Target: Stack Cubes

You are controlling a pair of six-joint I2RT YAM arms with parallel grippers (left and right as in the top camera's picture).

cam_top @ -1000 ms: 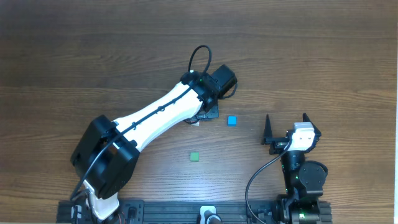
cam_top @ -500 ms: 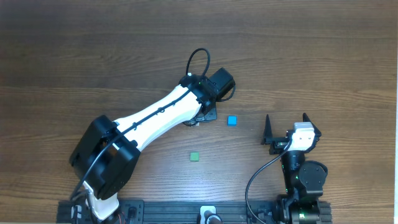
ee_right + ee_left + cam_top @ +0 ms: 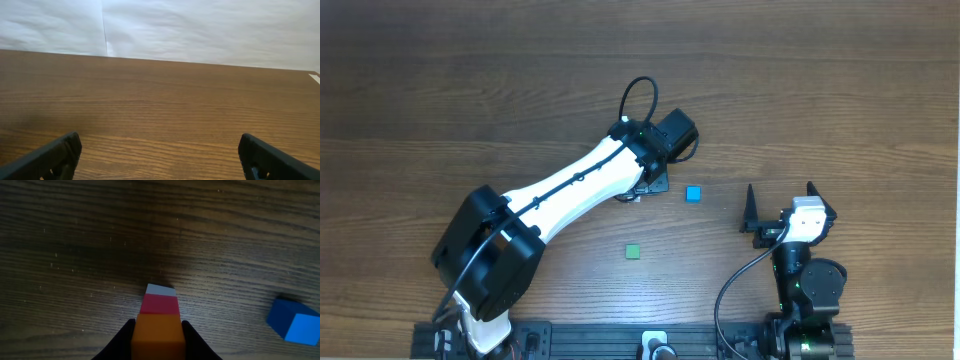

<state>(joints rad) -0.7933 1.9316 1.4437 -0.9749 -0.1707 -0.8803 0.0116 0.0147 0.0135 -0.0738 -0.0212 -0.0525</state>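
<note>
Left tool: the left tool is closed on the orange cube, one finger against each side of it.
Stack: the orange cube sits on top of a red cube, which sits on a white cube. That makes a column three high on the worktop, near its middle.
Alignment: from the left wrist view the three cubes look squarely in line, with no visible overhang.
Blue cube: the blue cube lies loose on the worktop, near the stack but apart from it, on the side towards the right arm.
Green cube: the green cube lies alone, closer to the arm bases and well apart from both the stack and the blue cube.
Right tool: the right tool is parked near its base with its fingers spread wide, holding nothing.
Done so far: three of the five cubes are stacked, though the top one has not yet been let go.
Left to do: release the orange cube without nudging the column, then fetch the blue and green cubes and add them — probably the nearer blue one first.
Risk: the column gets less forgiving with each cube, so the last two placements will likely need the most care.
</note>
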